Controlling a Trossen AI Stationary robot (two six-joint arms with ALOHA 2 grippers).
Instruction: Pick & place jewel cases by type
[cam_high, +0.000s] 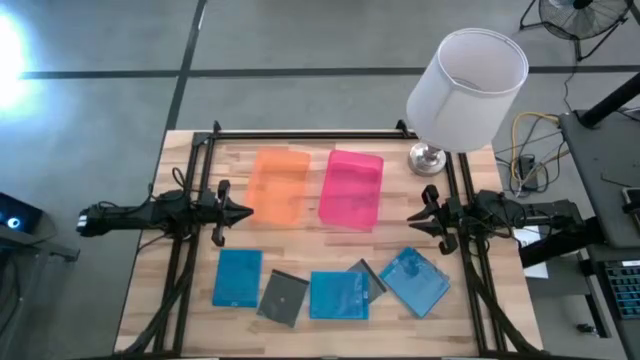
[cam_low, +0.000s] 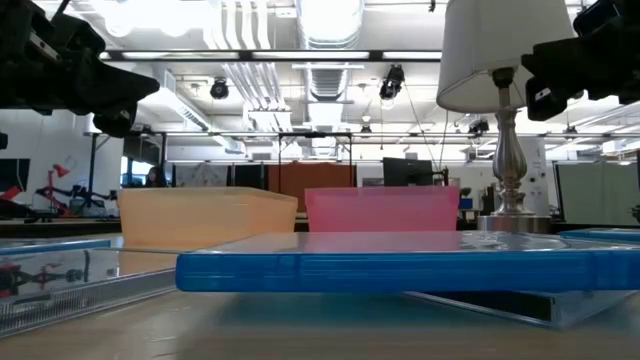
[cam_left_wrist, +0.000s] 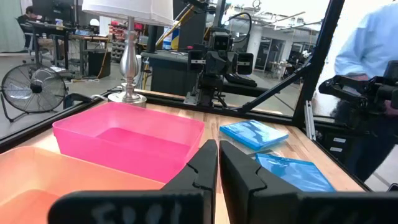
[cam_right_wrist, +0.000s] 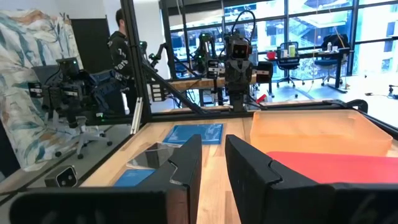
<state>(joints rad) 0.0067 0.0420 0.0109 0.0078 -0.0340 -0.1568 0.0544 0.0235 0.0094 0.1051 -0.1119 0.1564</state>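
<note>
Five jewel cases lie flat along the table's near edge in the high view: a blue one (cam_high: 237, 277), a dark grey one (cam_high: 283, 297), a blue one (cam_high: 339, 295) overlapping a second dark one (cam_high: 370, 277), and a blue one (cam_high: 414, 281). An orange tray (cam_high: 278, 185) and a pink tray (cam_high: 352, 188) stand behind them. My left gripper (cam_high: 245, 212) hovers shut at the orange tray's left side, its fingers (cam_left_wrist: 219, 148) almost together. My right gripper (cam_high: 412, 217) hovers to the right of the pink tray, narrowly open (cam_right_wrist: 213, 144). Neither touches anything.
A table lamp with a white shade (cam_high: 465, 85) stands on its silver base (cam_high: 428, 157) at the far right corner, close behind my right arm. Black frame rails (cam_high: 300, 135) run along the table's far edge and sides. A person (cam_left_wrist: 367, 62) stands beyond the table's right side.
</note>
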